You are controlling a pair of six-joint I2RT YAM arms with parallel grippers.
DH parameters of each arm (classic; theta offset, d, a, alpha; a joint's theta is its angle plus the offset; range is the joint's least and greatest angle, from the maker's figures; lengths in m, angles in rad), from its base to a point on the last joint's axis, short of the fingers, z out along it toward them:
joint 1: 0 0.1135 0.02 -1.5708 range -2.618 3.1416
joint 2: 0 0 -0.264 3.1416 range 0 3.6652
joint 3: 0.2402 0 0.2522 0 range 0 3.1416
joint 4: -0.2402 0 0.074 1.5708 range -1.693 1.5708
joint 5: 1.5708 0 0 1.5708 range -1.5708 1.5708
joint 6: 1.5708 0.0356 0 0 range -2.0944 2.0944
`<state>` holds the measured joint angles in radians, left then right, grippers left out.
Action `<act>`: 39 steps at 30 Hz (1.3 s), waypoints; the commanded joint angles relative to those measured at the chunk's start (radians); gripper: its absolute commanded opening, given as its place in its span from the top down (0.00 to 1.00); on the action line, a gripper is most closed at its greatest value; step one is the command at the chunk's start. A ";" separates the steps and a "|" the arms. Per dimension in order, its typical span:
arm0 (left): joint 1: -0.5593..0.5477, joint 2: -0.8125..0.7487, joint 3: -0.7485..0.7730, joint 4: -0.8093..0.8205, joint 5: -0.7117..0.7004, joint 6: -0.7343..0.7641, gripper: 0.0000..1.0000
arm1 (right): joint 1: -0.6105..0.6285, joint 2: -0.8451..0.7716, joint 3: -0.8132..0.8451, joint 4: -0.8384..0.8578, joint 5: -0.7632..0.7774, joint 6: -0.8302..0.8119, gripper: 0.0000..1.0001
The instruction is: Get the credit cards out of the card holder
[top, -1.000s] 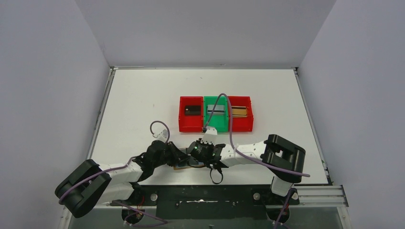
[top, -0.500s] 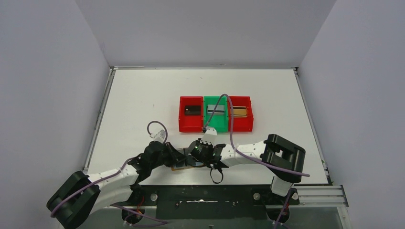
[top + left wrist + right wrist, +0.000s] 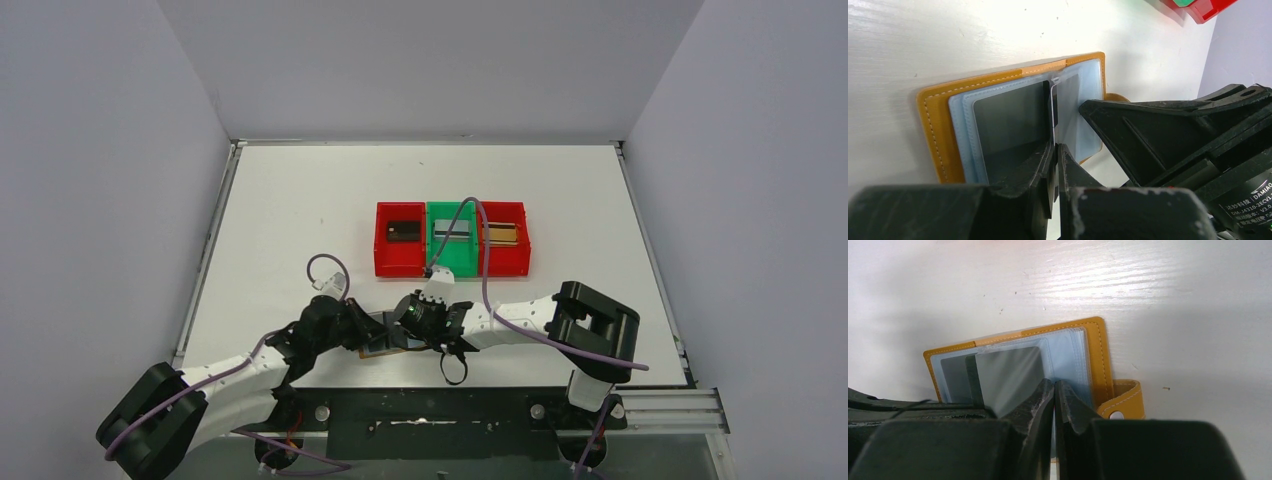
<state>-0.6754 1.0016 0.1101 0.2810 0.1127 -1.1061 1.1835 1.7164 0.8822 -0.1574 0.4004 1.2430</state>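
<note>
The tan card holder (image 3: 1096,352) lies open near the table's front edge, pale blue pockets up, and shows as a tan sliver in the top view (image 3: 377,351). My left gripper (image 3: 1055,148) is shut on the thin edge of a grey card (image 3: 1008,372) that stands up out of the pockets. My right gripper (image 3: 1054,386) is shut on the pale blue pocket pages beside the snap tab (image 3: 1123,400). The two grippers meet over the holder, left (image 3: 386,331) and right (image 3: 407,335). A black card (image 3: 403,231), a silver card (image 3: 452,232) and a gold card (image 3: 502,233) lie in the bins.
A left red bin (image 3: 398,262), a green bin (image 3: 452,262) and a right red bin (image 3: 505,262) stand in a row mid-table behind the grippers. The right gripper's black body (image 3: 1168,135) fills the right of the left wrist view. The table's front edge is just in front of the holder.
My left arm's elbow has swung down and to the left and its gripper has drawn slightly left. The right arm and the holder have hardly moved.
</note>
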 commanded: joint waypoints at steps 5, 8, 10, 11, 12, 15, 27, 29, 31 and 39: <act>0.013 -0.003 -0.015 0.067 0.024 -0.001 0.89 | -0.014 0.020 -0.043 -0.103 -0.003 -0.015 0.95; 0.013 0.002 -0.022 0.086 0.029 -0.010 0.87 | -0.013 0.021 -0.043 -0.098 -0.007 -0.017 0.95; 0.013 0.005 -0.023 0.086 0.027 -0.013 0.88 | -0.013 0.023 -0.043 -0.096 -0.008 -0.018 0.95; 0.013 0.005 -0.026 0.090 0.027 -0.016 0.88 | -0.013 0.023 -0.043 -0.094 -0.008 -0.018 0.95; 0.013 0.004 -0.029 0.094 0.026 -0.020 0.89 | -0.014 0.023 -0.043 -0.094 -0.009 -0.019 0.95; 0.014 0.000 -0.039 0.110 0.028 -0.029 0.97 | -0.012 0.024 -0.042 -0.094 -0.011 -0.018 0.95; 0.051 -0.092 -0.033 -0.035 0.007 0.013 1.00 | -0.016 0.010 -0.046 -0.119 0.006 -0.012 0.94; 0.064 -0.117 -0.025 -0.082 0.004 0.032 1.00 | -0.017 0.004 -0.046 -0.125 0.012 -0.011 0.94; 0.078 -0.141 -0.014 -0.129 0.005 0.050 1.00 | -0.018 -0.001 -0.045 -0.132 0.016 -0.013 0.94; 0.104 -0.224 0.037 -0.226 0.025 0.118 1.00 | -0.024 -0.053 -0.001 -0.170 0.037 -0.071 0.93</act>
<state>-0.5842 0.8059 0.0891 0.1116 0.1432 -1.0622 1.1755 1.7054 0.8780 -0.1688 0.3950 1.2377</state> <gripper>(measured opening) 0.010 0.067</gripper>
